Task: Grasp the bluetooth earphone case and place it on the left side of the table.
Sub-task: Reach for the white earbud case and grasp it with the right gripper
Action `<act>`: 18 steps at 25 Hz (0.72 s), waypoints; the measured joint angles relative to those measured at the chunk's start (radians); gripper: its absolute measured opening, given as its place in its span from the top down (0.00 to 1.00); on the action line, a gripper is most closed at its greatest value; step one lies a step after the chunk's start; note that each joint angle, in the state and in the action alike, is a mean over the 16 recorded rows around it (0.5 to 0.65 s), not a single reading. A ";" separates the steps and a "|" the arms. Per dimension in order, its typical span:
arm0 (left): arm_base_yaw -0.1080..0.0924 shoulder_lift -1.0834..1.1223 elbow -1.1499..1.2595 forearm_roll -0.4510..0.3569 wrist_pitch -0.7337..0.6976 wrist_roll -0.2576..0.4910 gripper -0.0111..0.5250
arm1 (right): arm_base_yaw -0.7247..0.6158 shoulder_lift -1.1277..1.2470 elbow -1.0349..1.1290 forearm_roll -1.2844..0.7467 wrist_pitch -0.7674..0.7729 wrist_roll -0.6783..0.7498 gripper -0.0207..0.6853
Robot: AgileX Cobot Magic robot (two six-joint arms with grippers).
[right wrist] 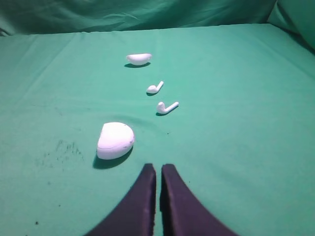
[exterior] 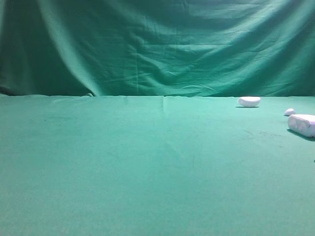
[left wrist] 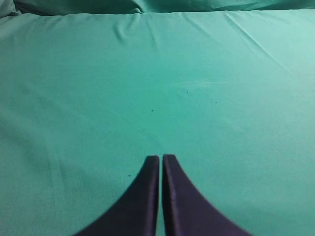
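We're pre-grasp: right end effector (right wrist: 157, 169) pressed together just short of the earphone case (right wrist: 114, 140) on the worktop (right wrist: 236, 162), so we'd spread it, shift left, then pinch.

The bluetooth earphone case (exterior: 302, 124) sits at the right edge of the exterior high view, and the frame cuts off its right end, so its full outline cannot be seen there. Just above it, a tiny white piece (exterior: 289, 112) is too small and soft to identify in that view. At the lower right edge, a dark speck is too slight to name. Neither arm appears in the exterior high view. In both wrist views, the bottom edge cuts off the left gripper (left wrist: 161, 158) and the right gripper (right wrist: 157, 168), leaving only 2 dark fingers each.
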 joint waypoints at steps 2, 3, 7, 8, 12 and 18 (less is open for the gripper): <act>0.000 0.000 0.000 0.000 0.000 0.000 0.98 | 0.000 0.000 0.000 0.000 0.000 0.000 0.97; 0.000 0.000 0.000 0.000 0.000 0.000 0.98 | 0.000 0.000 0.000 0.000 0.000 0.000 0.97; 0.000 0.000 0.000 0.000 0.000 0.000 0.98 | 0.000 0.000 0.000 0.000 0.000 0.000 0.97; 0.000 0.000 0.000 0.000 0.000 0.000 0.98 | 0.000 0.000 0.000 0.000 0.000 0.000 0.97; 0.000 0.000 0.000 0.000 0.000 0.000 0.98 | 0.000 0.000 0.000 0.000 0.000 0.000 0.97; 0.000 0.000 0.000 0.000 0.000 0.000 0.98 | 0.000 0.000 0.000 -0.006 -0.002 0.000 0.97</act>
